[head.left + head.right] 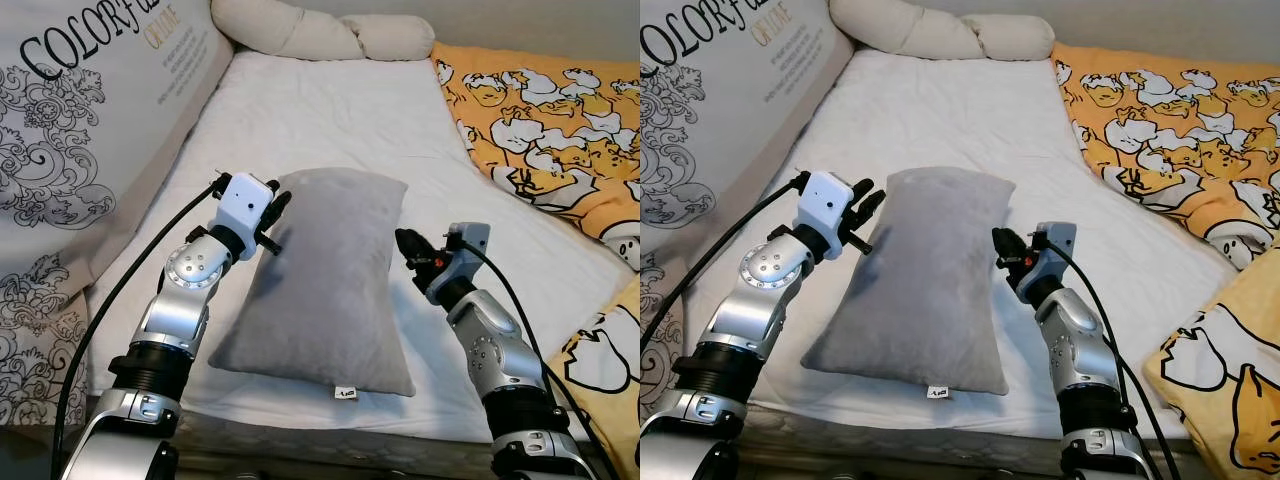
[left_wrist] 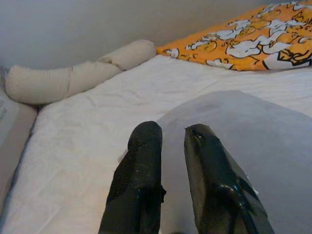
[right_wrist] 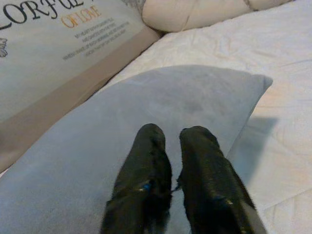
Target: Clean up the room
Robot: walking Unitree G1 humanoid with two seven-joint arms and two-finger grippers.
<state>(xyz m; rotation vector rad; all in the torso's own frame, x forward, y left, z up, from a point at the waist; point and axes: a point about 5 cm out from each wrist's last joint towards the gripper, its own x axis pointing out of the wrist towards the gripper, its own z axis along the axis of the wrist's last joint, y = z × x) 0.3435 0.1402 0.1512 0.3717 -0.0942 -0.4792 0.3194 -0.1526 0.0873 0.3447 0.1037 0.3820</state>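
A grey pillow (image 1: 325,290) lies lengthwise on the white mattress (image 1: 330,110), near the bed's front edge. My left gripper (image 1: 279,212) hovers at the pillow's left edge near its far corner, fingers shut with nothing between them. My right gripper (image 1: 406,245) hovers at the pillow's right edge, also shut and empty. In the left wrist view the black fingers (image 2: 141,161) point over the pillow (image 2: 243,126) toward the far end of the bed. The right wrist view looks along the fingers (image 3: 148,156) across the pillow (image 3: 185,92).
An orange and yellow duck-print blanket (image 1: 540,110) covers the right side of the bed. A cream bolster (image 1: 320,35) lies along the far end. A large printed cushion (image 1: 90,130) leans along the left side.
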